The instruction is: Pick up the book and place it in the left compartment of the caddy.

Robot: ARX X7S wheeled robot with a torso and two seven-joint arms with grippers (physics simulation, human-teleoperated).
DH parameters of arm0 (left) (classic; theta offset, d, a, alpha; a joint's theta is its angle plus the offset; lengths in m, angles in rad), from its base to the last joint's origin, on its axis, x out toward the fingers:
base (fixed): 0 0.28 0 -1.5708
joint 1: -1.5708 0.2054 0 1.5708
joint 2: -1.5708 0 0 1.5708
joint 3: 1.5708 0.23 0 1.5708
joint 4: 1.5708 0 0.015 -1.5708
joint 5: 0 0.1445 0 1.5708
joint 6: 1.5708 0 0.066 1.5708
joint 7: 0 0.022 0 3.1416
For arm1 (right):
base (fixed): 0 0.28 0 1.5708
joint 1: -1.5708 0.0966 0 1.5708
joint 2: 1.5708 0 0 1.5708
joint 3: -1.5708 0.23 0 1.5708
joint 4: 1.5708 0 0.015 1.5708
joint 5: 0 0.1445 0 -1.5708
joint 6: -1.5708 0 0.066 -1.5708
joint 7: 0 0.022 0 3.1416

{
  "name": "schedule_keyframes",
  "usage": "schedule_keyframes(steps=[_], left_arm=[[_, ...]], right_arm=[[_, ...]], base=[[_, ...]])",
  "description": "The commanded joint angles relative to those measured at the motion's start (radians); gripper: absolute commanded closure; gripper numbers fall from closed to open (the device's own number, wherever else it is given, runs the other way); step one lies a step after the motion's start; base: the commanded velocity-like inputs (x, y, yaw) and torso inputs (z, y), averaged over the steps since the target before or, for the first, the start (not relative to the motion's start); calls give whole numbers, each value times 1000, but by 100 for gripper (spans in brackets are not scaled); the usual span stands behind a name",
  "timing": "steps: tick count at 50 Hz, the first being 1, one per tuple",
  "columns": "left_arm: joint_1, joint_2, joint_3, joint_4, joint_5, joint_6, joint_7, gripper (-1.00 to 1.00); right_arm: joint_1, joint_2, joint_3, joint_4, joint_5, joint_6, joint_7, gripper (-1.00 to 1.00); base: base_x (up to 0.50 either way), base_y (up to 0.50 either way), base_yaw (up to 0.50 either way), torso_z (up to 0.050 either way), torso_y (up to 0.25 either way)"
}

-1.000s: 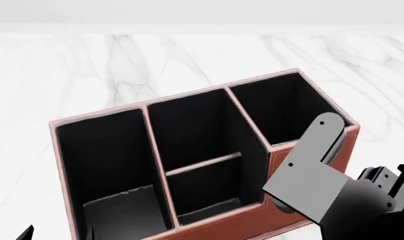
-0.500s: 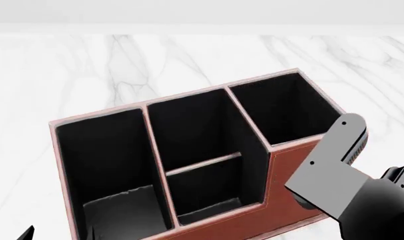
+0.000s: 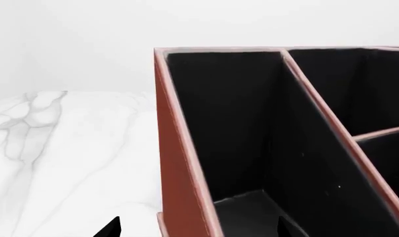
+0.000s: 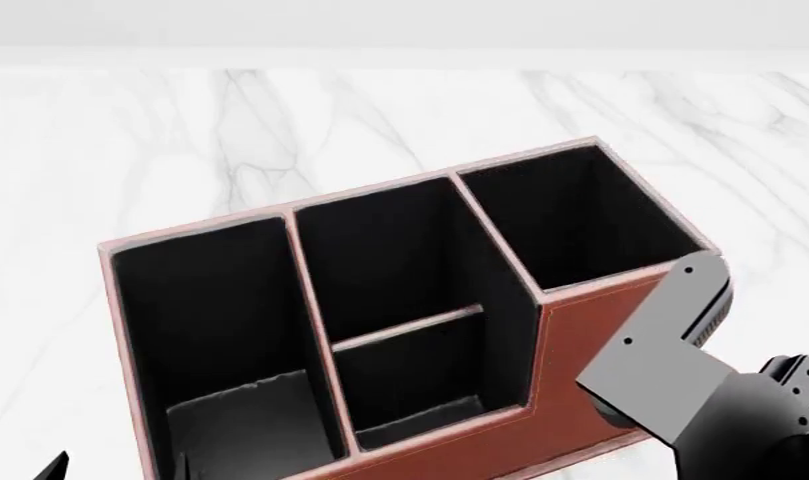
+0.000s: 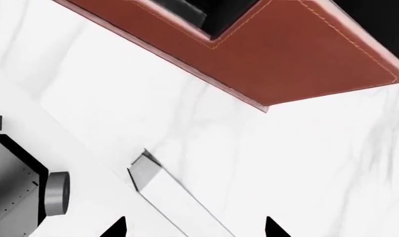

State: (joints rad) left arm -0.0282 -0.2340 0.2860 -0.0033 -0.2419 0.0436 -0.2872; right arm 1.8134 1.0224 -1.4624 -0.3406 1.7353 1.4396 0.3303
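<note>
Sliding lower right in the head view, off the caddy (image 4: 564,340), with right gripper (image 5: 194,228) spread wide, empty; book pickup apparently still ahead.

The caddy (image 4: 418,300) is cut off at the head view's lower edge, near wall partly seen. Left gripper (image 3: 196,229) and right gripper (image 5: 193,228) show fingertips only; both are open. Right arm (image 4: 698,390) hides the caddy's corner behind it.

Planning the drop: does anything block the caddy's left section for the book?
Nothing visible does. The long black-lined left compartment of the reddish-brown leather-look caddy shows only bare lining, open on top. The book itself is not clearly in view.
</note>
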Motion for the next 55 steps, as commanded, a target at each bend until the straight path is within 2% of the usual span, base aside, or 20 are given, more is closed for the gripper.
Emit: schedule_keyframes(steps=[1, 55], left_arm=[[1, -4, 5, 3, -5, 0, -4, -100], [-3, -21, 29, 2, -19, 7, -19, -100]], right_arm=[[-50, 3, -20, -1, -67, -40, -50, -100], [-234, -39, -117, 102, -279, -191, -199, -100]], base=[[0, 0, 0, 0, 0], [0, 0, 0, 0, 0]])
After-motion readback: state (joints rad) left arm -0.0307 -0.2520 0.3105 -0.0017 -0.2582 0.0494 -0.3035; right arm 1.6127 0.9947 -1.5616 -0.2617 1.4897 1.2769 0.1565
